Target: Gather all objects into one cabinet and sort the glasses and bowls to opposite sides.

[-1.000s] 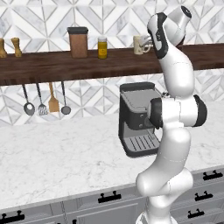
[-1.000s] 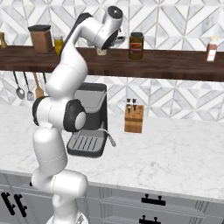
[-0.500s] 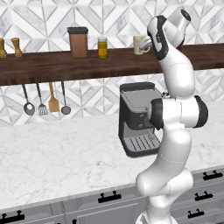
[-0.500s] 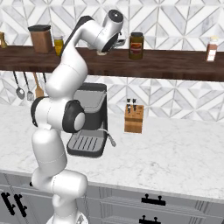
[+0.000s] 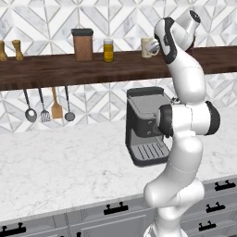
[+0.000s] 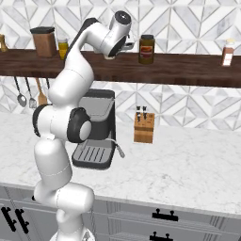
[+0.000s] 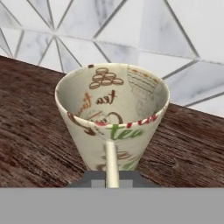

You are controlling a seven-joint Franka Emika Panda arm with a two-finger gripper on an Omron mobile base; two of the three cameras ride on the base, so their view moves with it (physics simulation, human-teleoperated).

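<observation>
The cream mug, printed with tea lettering, stands upright on the long dark wooden shelf, its handle turned straight at the hand camera. My gripper is right at that handle, the dark fingertips pressed close on either side of it, shut on it. In the left base view the mug sits just left of the raised hand, where the gripper meets it. The red cup, both bowls and the short floating shelf are out of view.
On the long shelf stand a brown canister, a yellow jar, a dark jar and a reddish-brown bottle with a white label. Utensils hang below. A coffee machine and knife block stand on the counter.
The hand has eased slightly down and in toward the mug. The mug itself has stayed in place on the shelf.
</observation>
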